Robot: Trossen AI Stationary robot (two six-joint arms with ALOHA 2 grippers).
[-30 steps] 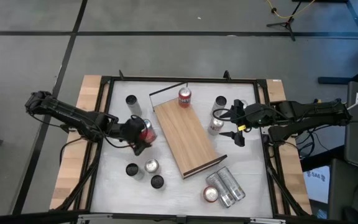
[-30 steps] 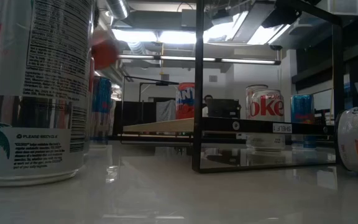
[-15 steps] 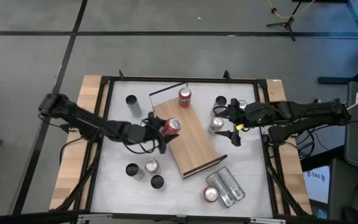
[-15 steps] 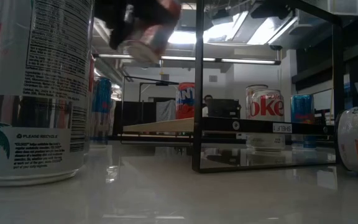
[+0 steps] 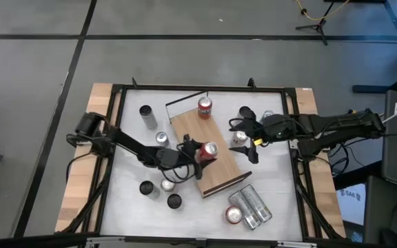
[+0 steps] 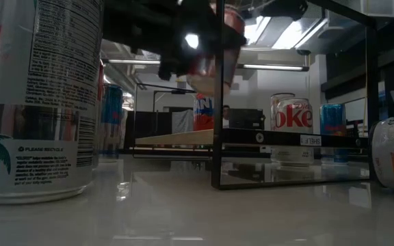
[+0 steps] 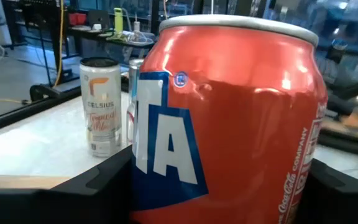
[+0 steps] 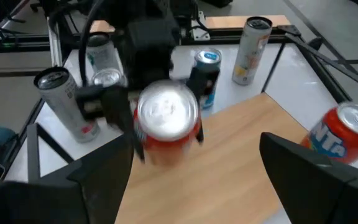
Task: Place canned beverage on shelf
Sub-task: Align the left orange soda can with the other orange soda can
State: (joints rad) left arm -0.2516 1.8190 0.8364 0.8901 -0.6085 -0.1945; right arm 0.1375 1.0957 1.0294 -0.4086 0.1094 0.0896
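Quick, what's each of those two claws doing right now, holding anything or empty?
Left gripper: jaws closed on a red can, held above the shelf.
Right gripper: jaws open, holding nothing, beside the shelf.

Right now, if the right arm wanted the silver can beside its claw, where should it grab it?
Around the middle of its round side, coming in level from the right gripper's side. The silver can stands upright beside the shelf, so its sides are free.
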